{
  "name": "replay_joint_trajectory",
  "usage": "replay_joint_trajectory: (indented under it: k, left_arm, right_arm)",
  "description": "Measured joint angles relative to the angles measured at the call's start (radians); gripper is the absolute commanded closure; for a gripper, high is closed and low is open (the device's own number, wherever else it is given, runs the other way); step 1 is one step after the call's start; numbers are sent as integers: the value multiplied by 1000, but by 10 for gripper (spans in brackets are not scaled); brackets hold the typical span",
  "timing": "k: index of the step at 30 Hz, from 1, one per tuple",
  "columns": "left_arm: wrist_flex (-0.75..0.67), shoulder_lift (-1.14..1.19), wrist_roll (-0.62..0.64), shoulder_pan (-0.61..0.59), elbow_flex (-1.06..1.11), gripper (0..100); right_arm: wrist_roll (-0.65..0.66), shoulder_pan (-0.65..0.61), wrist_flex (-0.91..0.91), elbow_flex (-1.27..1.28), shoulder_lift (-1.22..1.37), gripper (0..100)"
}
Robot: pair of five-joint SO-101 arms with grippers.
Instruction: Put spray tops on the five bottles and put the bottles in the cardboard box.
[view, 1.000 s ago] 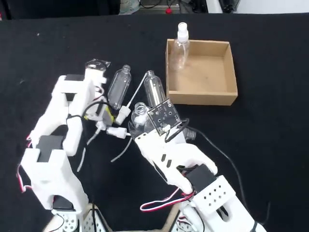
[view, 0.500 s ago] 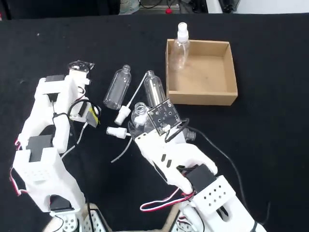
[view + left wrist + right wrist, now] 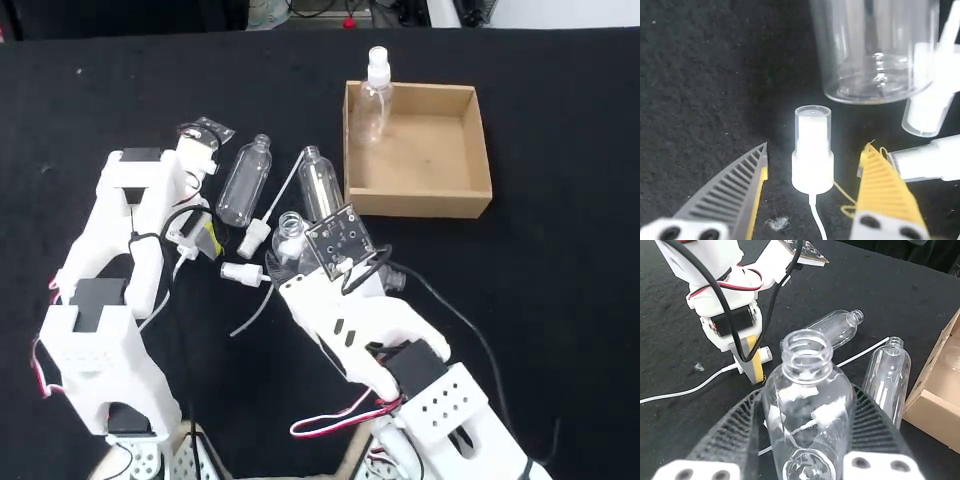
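Observation:
In the left wrist view a white spray top [image 3: 812,150] lies on the black cloth between the fingers of my left gripper [image 3: 816,148], which is open and not touching it. In the high view that gripper [image 3: 203,243] sits left of two more loose spray tops [image 3: 254,236] [image 3: 240,272]. My right gripper [image 3: 807,396] is shut on a clear open-necked bottle [image 3: 807,405] [image 3: 290,230], held upright. Two topless bottles [image 3: 245,180] [image 3: 320,185] lie on the cloth. One bottle with a spray top [image 3: 372,95] stands in the far left corner of the cardboard box [image 3: 470,200].
Thin dip tubes trail from the spray tops across the cloth between the arms. The base of a lying bottle [image 3: 875,55] is just beyond the left gripper. Another bottle neck [image 3: 396,279] pokes out beside the right arm. The box stands right of the bottles.
The left arm swung out to the left, then came back right towards the spray tops. The right arm and its bottle have not moved.

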Motion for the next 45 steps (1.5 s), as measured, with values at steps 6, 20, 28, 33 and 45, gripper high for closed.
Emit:
replay_joint_trajectory:
  k: [6,20,28,33,45]
  left_arm:
    - [0,0,-3,0,21,877]
    - [259,0,-3,-12,-64,934]
    - [376,-186,-3,-141,-112,934]
    - [374,-408,63,-147,-48,934]
    - [75,-1008,361,58,158,934]
  right_arm:
    - [0,0,0,0,0,836]
    - [0,0,0,18,0,836]
    - [0,0,0,18,0,836]
    - [0,0,0,18,0,836]
    - [0,0,-192,100,0,836]
